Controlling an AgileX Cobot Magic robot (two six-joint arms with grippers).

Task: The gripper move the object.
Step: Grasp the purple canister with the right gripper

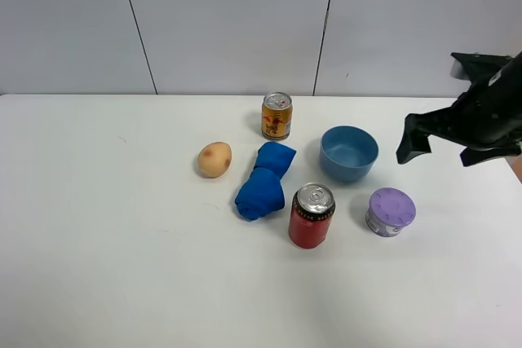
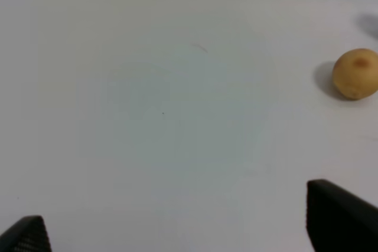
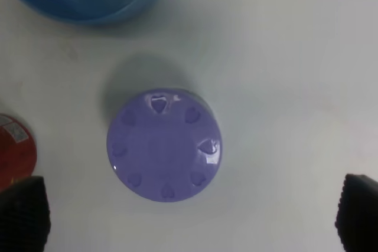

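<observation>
From the high camera, the tin (image 1: 391,211) stands upright on the table (image 1: 122,266) at the right. It is on the near side of the blue bowl (image 1: 349,152) and right of the red can (image 1: 311,216), touching neither. It looks rigid and probably light. Its smooth round wall may slip, so a hold across the silver side, below the lilac lid, seems soundest. The right pincer (image 1: 444,148) hangs above the table, far and right of the tin, holding nothing.

The left wrist camera shows the left pincer (image 2: 180,228) spread wide over bare table and empty, with a potato (image 2: 356,74) well apart from it.

The right wrist camera looks straight down on the tin (image 3: 164,146). The jaws stand wide apart, well clear of both its sides, touching nothing.
</observation>
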